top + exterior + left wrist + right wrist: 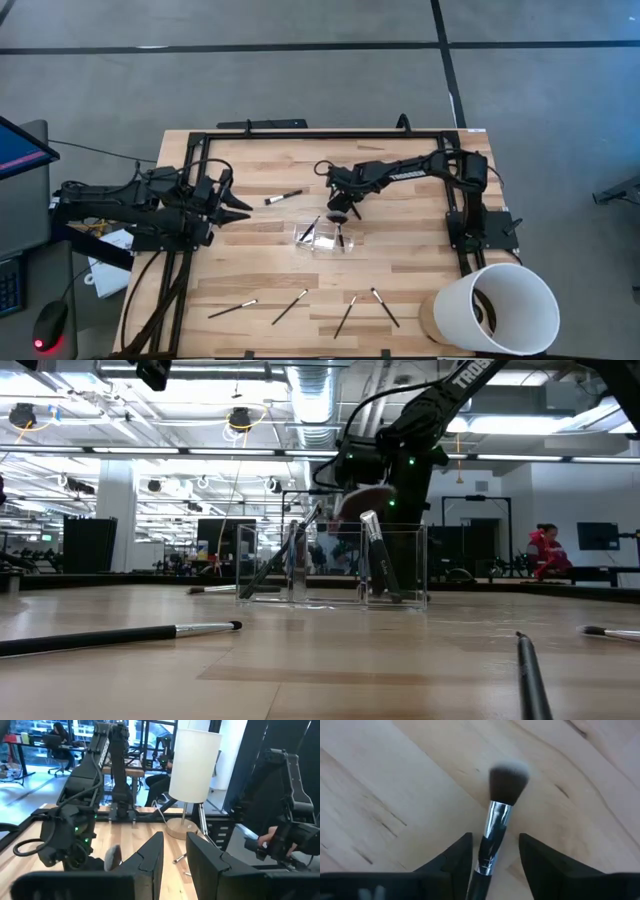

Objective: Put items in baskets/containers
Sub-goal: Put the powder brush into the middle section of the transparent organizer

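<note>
Four brushes lie loose along the near bench edge, e.g. one [232, 308] at the left, w/ a fifth [283, 197] beyond the clear tray [330, 247]. We see the right gripper [492, 852] w/ a round-head brush [501, 800] between its fingers; whether they pinch it or stand just apart we cannot tell. Risk, as we judge it: the tray is short vs. the brushes, so a brush dropped off-centre could tip out over the rim, or knock the one already leaning inside [375, 555]. Left gripper [172, 855] waits near the bench's left side, fingers apart. Low view shows the brush propped upright-ish in the tray; high view only shows a dark streak. Only the right wrist view shows the head of the brush between the fingers clearly.
</note>
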`<act>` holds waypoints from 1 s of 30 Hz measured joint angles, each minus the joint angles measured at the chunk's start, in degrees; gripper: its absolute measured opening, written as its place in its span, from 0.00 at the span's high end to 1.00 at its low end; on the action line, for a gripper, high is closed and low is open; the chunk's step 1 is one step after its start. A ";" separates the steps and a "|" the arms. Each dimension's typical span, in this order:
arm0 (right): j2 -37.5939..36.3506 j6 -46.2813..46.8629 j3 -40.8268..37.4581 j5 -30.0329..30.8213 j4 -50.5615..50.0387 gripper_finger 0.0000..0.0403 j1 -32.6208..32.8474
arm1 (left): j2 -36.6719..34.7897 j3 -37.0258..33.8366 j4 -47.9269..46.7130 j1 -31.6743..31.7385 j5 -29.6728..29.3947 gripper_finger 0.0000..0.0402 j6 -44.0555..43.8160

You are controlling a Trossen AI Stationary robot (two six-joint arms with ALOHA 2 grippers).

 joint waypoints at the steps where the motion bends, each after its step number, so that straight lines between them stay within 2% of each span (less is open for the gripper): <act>1: 0.02 -0.01 -0.01 0.76 -0.02 0.65 0.15 | 0.04 0.00 -0.05 0.00 0.01 0.80 -0.03; 11: -0.22 0.40 0.01 4.02 -4.89 0.84 0.47 | 0.02 0.00 -0.07 -0.02 0.07 0.80 -0.28; 17: -0.99 -1.00 -0.21 4.61 -6.72 0.91 0.47 | 0.02 0.00 -0.52 -0.02 0.07 0.80 -0.28; 20: -2.27 -1.11 -0.43 5.85 -8.41 0.91 0.68 | 0.00 0.00 -0.69 -0.02 0.07 0.80 -0.28; 24: -6.46 -0.27 -0.36 11.10 -12.16 0.88 1.90 | -0.14 0.00 -1.32 -0.03 0.07 0.80 -0.28; 30: -17.05 3.41 -0.34 18.24 -14.44 0.90 6.11 | -0.77 0.00 -1.70 -0.04 0.07 0.80 -0.19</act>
